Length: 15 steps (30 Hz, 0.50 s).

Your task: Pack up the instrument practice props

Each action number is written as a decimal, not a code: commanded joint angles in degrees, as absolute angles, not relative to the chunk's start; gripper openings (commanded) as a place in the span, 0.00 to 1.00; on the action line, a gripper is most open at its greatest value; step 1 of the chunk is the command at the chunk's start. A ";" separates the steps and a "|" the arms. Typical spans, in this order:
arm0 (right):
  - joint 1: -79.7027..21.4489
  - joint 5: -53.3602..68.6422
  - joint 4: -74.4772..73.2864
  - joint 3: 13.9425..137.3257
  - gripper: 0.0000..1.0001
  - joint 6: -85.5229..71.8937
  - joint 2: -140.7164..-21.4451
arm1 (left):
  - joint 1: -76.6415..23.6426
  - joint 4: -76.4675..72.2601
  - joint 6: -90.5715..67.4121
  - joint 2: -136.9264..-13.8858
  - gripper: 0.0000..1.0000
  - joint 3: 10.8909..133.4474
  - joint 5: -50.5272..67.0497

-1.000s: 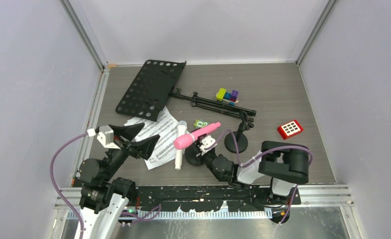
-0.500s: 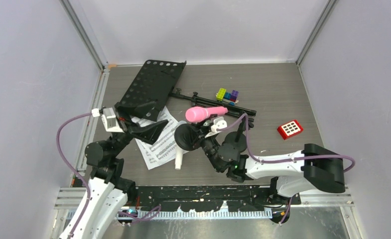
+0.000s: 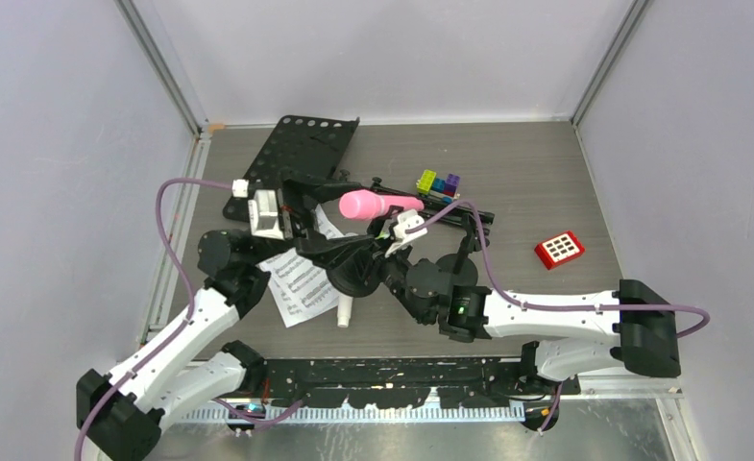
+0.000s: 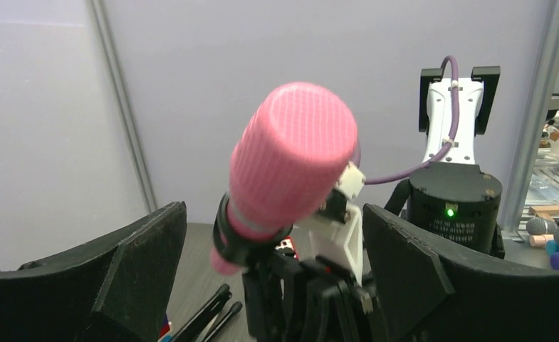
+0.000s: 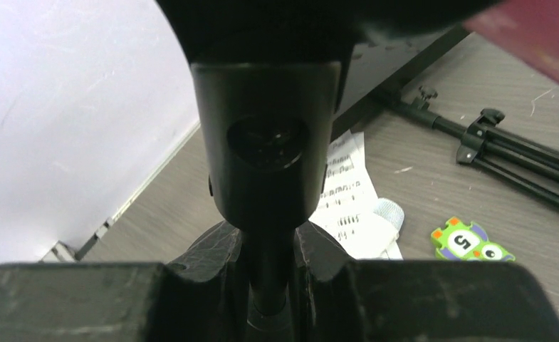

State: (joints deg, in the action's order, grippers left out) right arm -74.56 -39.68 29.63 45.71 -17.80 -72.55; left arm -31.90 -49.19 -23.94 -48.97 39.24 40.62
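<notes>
My right gripper (image 3: 380, 255) (image 5: 269, 246) is shut on the stem of a black round-based mic mount (image 3: 353, 271) (image 5: 269, 142) and holds it tilted above the table. The pink microphone (image 3: 373, 204) (image 4: 290, 164) sits in the mount's clip. My left gripper (image 3: 327, 223) (image 4: 273, 214) is open, one finger on each side of the pink microphone and its clip, not touching. The white microphone (image 3: 344, 309) (image 5: 384, 214) lies on the sheet-music pages (image 3: 296, 283) (image 5: 347, 189). The black perforated music desk (image 3: 291, 154) lies flat at the back left, and its tripod legs (image 3: 449, 206) (image 5: 508, 142) lie folded.
The second mic mount's stem (image 3: 466, 242) stands just behind my right arm. Colourful toy blocks (image 3: 438, 183) lie by the tripod. A red keypad (image 3: 559, 249) is at the right. A green numbered tile (image 5: 468, 242) lies near the white microphone. Walls enclose three sides.
My right arm has lifted the mount with the pink microphone up and toward the back left. My left arm has reached forward and right, bringing its open fingers around the microphone.
</notes>
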 commanded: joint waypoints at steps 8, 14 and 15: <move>-75.05 -34.29 27.33 49.48 0.01 -25.95 -66.05 | -37.35 -54.05 -17.72 -56.34 0.82 45.94 39.38; -75.14 -32.46 24.92 50.00 0.00 -27.06 -65.07 | -39.08 -54.49 -17.16 -58.49 0.75 47.60 38.72; -75.13 -32.39 24.87 49.89 0.00 -27.21 -65.00 | -39.24 -54.80 -17.21 -58.68 0.75 47.77 38.49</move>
